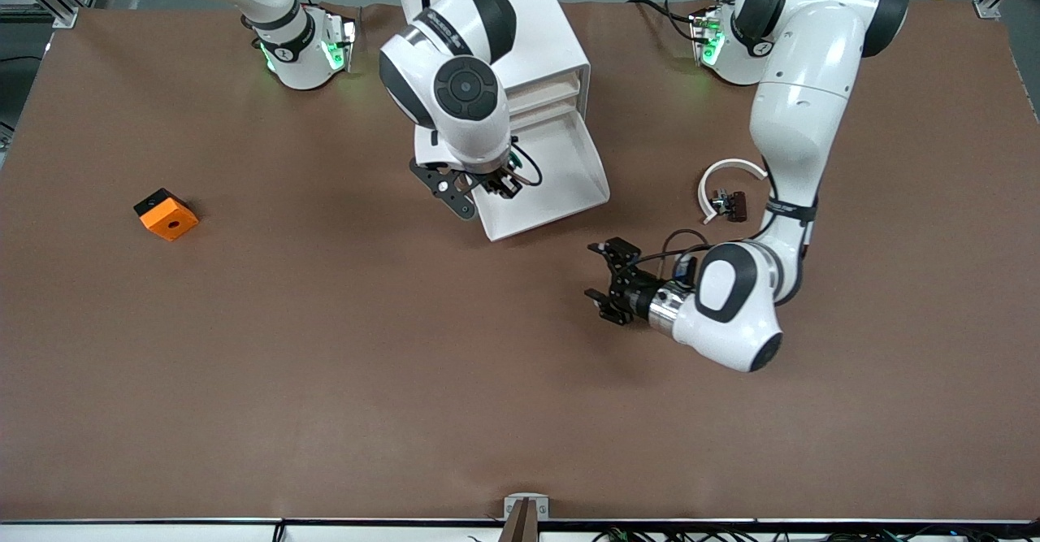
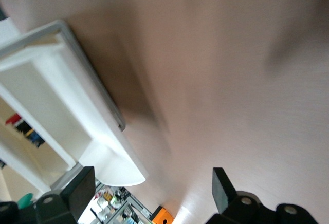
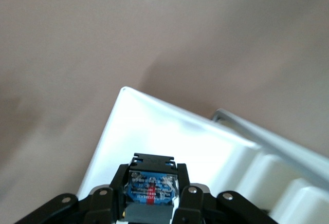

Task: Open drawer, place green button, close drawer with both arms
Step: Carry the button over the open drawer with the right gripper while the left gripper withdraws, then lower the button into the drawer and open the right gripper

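Observation:
The lowest drawer (image 1: pixel 561 188) of the white cabinet (image 1: pixel 548 46) stands pulled out toward the front camera. My right gripper (image 1: pixel 492 185) hangs over the drawer's corner toward the right arm's end, shut on the button (image 1: pixel 499 184). In the right wrist view the button's blue-black labelled body (image 3: pixel 151 189) sits between the fingers of the right gripper (image 3: pixel 152 176), above the white drawer tray (image 3: pixel 175 136). My left gripper (image 1: pixel 603 272) is open and empty, low over bare table, nearer the front camera than the drawer. In the left wrist view the left gripper (image 2: pixel 149 193) faces the drawer (image 2: pixel 67 80).
An orange cube with a hole (image 1: pixel 166 214) lies toward the right arm's end of the table and also shows in the left wrist view (image 2: pixel 163 216). A white curved piece (image 1: pixel 729 170) with small black-brown parts (image 1: pixel 730 204) lies beside the left arm's forearm.

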Tool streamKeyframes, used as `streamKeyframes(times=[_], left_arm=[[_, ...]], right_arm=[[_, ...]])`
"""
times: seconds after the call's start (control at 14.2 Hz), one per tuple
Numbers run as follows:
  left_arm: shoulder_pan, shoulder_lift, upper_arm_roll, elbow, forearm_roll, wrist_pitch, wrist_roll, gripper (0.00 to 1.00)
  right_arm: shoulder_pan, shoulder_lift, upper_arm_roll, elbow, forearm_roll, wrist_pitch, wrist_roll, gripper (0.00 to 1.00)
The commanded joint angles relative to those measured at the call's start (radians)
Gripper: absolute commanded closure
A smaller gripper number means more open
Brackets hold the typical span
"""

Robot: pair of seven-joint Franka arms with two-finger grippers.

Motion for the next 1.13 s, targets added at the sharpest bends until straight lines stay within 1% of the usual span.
streamKeyframes(times=[0.0,0.07,0.21,0.35,0.49,0.77,1.06], left_arm=[[-0.004,-0.052,0.064,-0.009,0.056,-0.004,0.163,0.00],[-0.005,-0.063,0.081,-0.009,0.085,-0.005,0.206,0.00],[-0.005,-0.087,0.086,-0.011,0.173,-0.001,0.256,0.00],[-0.001,-0.101,0.087,-0.006,0.187,0.044,0.277,0.00],[-0.012,-0.116,0.118,-0.006,0.228,0.044,0.293,0.00],[-0.018,-0.195,0.122,-0.006,0.386,0.051,0.377,0.00],[-0.050,-0.244,0.118,-0.009,0.547,0.051,0.607,0.00]], right_arm=[[0.041,0.054,-0.011,0.026,0.019,0.051,0.136,0.80],[0.052,0.071,-0.011,0.026,0.020,0.067,0.156,0.80],[0.077,0.106,-0.013,0.026,0.008,0.091,0.207,0.80],[0.094,0.132,-0.015,0.024,0.007,0.105,0.218,0.80],[0.095,0.135,-0.015,0.017,0.008,0.108,0.218,0.80],[0.112,0.164,-0.015,0.017,0.008,0.111,0.218,0.80],[0.118,0.184,-0.015,0.015,0.008,0.159,0.218,0.77]])
